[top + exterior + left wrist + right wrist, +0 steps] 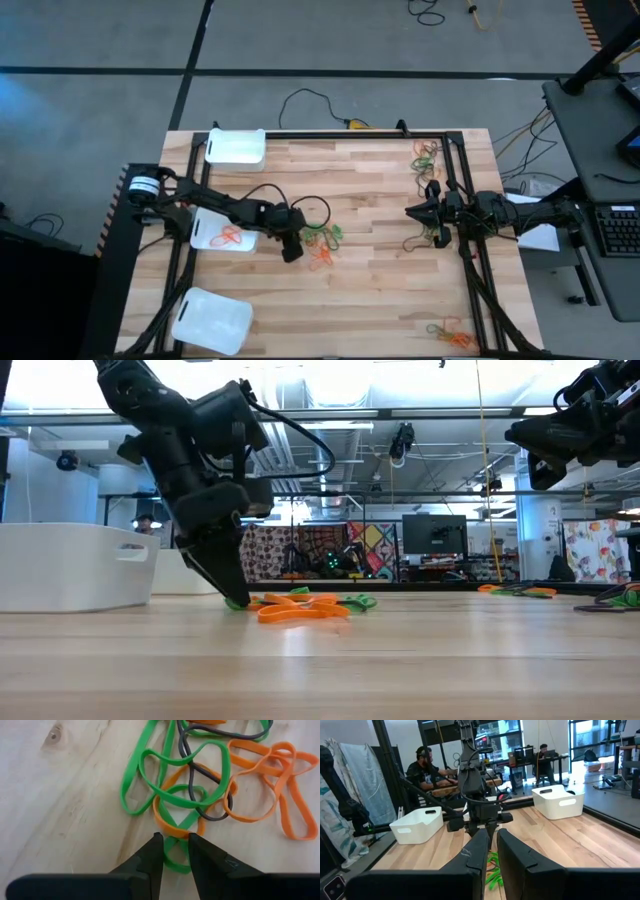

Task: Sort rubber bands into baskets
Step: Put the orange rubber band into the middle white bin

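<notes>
Bands [200, 785]: tangled pile of green, orange, one dark, mid-table. Left claw [175, 851] tips down on pile's edge, fingers [150, 857] narrowed to a slim gap w/ a green band [172, 851] running between them; tips at table level, touching wood [300, 660]. Can't tell if the band's truly pinched. More bands at table's right edge & near right corner [447, 332]. Middle basket [205, 232] by left arm has orange bands in it; other two [236, 146] [211, 320] look bare. Right claw [415, 212] hangs above right side, fingers almost together, holding nothing.
</notes>
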Controlling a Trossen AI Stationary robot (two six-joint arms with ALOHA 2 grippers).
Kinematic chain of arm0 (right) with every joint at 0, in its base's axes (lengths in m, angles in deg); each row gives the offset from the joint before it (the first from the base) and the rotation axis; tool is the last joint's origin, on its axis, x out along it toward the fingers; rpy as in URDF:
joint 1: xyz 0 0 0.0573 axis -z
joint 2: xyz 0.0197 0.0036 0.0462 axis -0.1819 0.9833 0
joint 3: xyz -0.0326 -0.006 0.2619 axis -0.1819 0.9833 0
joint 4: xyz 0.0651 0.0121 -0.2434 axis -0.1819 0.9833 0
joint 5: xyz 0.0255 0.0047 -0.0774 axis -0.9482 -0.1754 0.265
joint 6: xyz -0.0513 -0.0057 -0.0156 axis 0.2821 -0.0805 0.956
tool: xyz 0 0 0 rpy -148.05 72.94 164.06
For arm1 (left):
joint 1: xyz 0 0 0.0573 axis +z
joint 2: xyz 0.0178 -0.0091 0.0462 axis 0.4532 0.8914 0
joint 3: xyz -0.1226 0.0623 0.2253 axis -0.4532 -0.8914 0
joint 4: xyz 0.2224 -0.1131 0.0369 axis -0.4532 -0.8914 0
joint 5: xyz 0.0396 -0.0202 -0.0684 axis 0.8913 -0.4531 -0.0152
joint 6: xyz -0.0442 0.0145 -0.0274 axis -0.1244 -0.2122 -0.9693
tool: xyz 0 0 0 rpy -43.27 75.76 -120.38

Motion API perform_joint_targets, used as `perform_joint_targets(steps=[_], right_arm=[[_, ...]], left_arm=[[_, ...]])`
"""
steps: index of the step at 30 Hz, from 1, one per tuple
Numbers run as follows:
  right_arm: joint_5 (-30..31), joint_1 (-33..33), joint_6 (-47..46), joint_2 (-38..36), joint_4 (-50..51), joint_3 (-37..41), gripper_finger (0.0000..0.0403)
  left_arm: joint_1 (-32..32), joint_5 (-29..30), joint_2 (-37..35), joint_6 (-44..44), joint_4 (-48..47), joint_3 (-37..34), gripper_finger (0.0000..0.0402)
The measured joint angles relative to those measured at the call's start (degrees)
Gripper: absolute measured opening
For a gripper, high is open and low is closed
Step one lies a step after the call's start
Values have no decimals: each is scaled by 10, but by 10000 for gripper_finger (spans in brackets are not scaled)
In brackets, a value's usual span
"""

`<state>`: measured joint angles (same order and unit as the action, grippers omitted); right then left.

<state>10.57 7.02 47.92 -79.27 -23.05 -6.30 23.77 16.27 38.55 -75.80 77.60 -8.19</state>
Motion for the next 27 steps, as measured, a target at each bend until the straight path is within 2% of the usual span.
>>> perform_joint_targets(steps=[7, 11, 15, 27], right_arm=[[0, 0, 0, 0, 0, 0, 34], [0, 0, 0, 0, 0, 0, 34], [0, 0, 0, 0, 0, 0, 34], [0, 0, 0, 0, 0, 0, 34]], left_arm=[[3, -2, -6, 20, -1, 16, 80], [31, -42, -6, 37, -5, 19, 82], [53, -78, -6, 19, -6, 17, 82], [55, -169, 27, -83, 14, 23, 82]])
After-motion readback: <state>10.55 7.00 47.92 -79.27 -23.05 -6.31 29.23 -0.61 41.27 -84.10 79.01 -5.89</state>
